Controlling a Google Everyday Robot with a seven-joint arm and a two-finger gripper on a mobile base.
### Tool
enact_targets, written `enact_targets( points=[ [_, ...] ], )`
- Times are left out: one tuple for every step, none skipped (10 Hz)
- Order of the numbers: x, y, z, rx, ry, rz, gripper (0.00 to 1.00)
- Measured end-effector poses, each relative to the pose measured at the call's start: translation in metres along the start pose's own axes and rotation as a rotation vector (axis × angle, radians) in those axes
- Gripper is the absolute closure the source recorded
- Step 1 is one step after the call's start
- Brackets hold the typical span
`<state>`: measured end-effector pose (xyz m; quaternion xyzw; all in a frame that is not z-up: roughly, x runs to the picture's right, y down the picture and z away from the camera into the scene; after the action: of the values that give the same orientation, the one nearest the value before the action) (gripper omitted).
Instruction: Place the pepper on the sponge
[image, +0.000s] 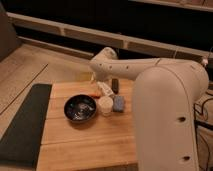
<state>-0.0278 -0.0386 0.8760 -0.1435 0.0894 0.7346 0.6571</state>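
At table's (85, 145) far side: gripper (99, 80) hangs high up beyond pepper (94, 94), jaws spread wide, nothing held. Pepper lies behind bowl (80, 107). Cup (105, 106) stands between pepper and sponge (119, 103), just beside the sponge. Black oblong (115, 85) behind sponge. Mat (25, 125) along left edge; near half bare wood.

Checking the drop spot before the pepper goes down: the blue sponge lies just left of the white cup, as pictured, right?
No: in the camera view the blue sponge lies just right of the white cup; the black bowl is on the cup's left. The end effector hangs behind them.
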Motion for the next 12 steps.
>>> enact_targets(
  points=[
    [0.000,0.003,0.000,-0.002,0.001,-0.004,0.35],
    [0.001,0.003,0.000,-0.001,0.001,-0.003,0.35],
    [0.000,0.001,0.000,-0.002,0.001,0.003,0.35],
    [0.000,-0.003,0.003,-0.011,0.006,0.031,0.35],
    [-0.002,-0.007,0.006,-0.026,0.009,0.064,0.35],
    [-0.003,-0.008,0.009,-0.034,0.010,0.077,0.35],
    [-0.005,-0.005,0.010,-0.047,0.010,0.086,0.35],
    [-0.004,0.003,0.013,-0.065,0.017,0.081,0.35],
    [-0.004,0.012,0.016,-0.081,0.023,0.068,0.35],
    [-0.002,0.018,0.020,-0.095,0.035,0.059,0.35],
    [0.000,0.025,0.026,-0.108,0.052,0.044,0.35],
    [0.004,0.031,0.031,-0.117,0.075,0.028,0.35]
  ],
)
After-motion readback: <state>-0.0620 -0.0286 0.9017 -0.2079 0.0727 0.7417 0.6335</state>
